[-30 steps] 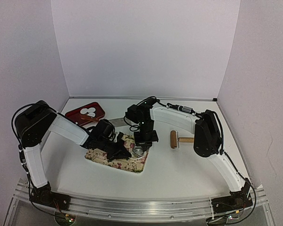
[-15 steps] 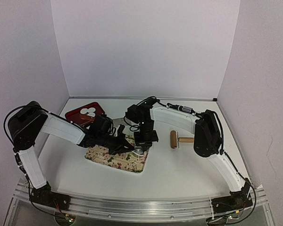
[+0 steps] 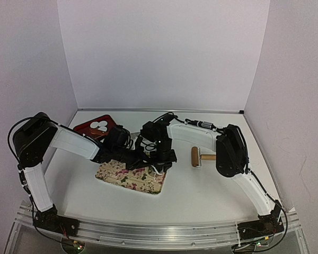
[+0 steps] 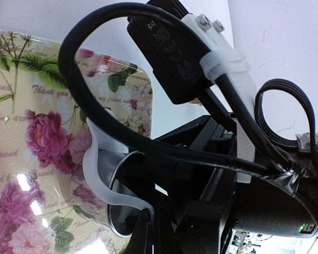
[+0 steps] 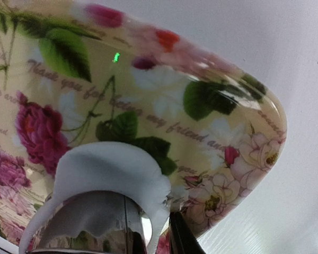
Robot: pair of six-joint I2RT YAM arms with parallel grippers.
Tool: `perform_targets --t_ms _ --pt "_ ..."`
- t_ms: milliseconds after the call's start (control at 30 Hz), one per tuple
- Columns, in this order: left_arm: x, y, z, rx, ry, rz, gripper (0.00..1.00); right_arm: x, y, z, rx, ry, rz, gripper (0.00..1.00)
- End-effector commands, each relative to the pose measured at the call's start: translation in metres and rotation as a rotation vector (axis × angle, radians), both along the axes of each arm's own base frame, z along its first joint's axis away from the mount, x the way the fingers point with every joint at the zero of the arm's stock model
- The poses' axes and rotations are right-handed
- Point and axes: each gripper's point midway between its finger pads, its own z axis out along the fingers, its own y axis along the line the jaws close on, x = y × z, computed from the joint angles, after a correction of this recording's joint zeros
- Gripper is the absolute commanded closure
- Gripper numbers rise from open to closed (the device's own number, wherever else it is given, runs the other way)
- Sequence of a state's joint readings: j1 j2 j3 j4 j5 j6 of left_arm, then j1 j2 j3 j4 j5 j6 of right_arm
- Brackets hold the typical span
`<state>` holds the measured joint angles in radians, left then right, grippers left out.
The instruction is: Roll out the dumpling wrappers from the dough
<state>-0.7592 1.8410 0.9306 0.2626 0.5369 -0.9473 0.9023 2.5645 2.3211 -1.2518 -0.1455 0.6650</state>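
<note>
The dough (image 5: 111,164) is a thin white strip draped round a shiny metal ring (image 5: 90,222) that stands on the floral board (image 3: 128,179). In the left wrist view the dough (image 4: 95,172) loops round the ring (image 4: 119,203) and ends at my left gripper (image 4: 150,230), which is shut on that end. My right gripper (image 5: 153,244) stands over the ring's wall, its dark fingers slightly apart on either side of the rim. From above, the left gripper (image 3: 142,159) and the right gripper (image 3: 161,161) meet at the board's far right corner. Dumpling wrappers (image 3: 100,125) lie in the red tray (image 3: 85,130).
A wooden rolling pin (image 3: 198,156) lies on the table to the right of the board. The right arm's cables (image 4: 148,79) hang close in front of the left wrist camera. White walls close in the table at the back and sides.
My left gripper has moved right and back across the board toward the right gripper, pulling the dough strip. The right gripper's jaws have parted a little at the ring.
</note>
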Motion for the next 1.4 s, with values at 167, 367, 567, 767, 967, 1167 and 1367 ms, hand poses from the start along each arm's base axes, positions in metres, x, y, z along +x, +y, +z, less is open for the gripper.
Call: perform_targets --t_ms 167,367,567,767,967,1167,1367 --pt "0.016 -0.012 0.022 -0.018 -0.052 0.012 1.00 0.024 -0.002 0.041 0.057 -0.120 -0.043 0.68" --pt "0.020 -0.011 0.026 -0.006 -0.057 0.026 1.00 0.033 -0.019 0.074 0.068 -0.192 -0.075 0.59" --pt "0.023 -0.013 0.025 -0.006 -0.045 0.026 1.00 0.033 -0.039 0.096 0.069 -0.239 -0.097 0.55" --pt "0.028 -0.028 0.031 -0.048 -0.038 -0.021 1.00 0.028 -0.056 0.105 0.063 -0.273 -0.124 0.52" --pt "0.036 -0.039 0.031 -0.071 -0.033 -0.027 1.00 0.023 -0.064 0.106 0.069 -0.294 -0.126 0.52" --pt "0.050 -0.049 0.027 -0.075 -0.032 -0.018 1.00 0.018 -0.067 0.104 0.104 -0.309 -0.129 0.52" --pt "0.071 -0.047 0.031 -0.100 -0.052 0.015 1.00 0.011 -0.074 0.101 0.101 -0.305 -0.138 0.53"
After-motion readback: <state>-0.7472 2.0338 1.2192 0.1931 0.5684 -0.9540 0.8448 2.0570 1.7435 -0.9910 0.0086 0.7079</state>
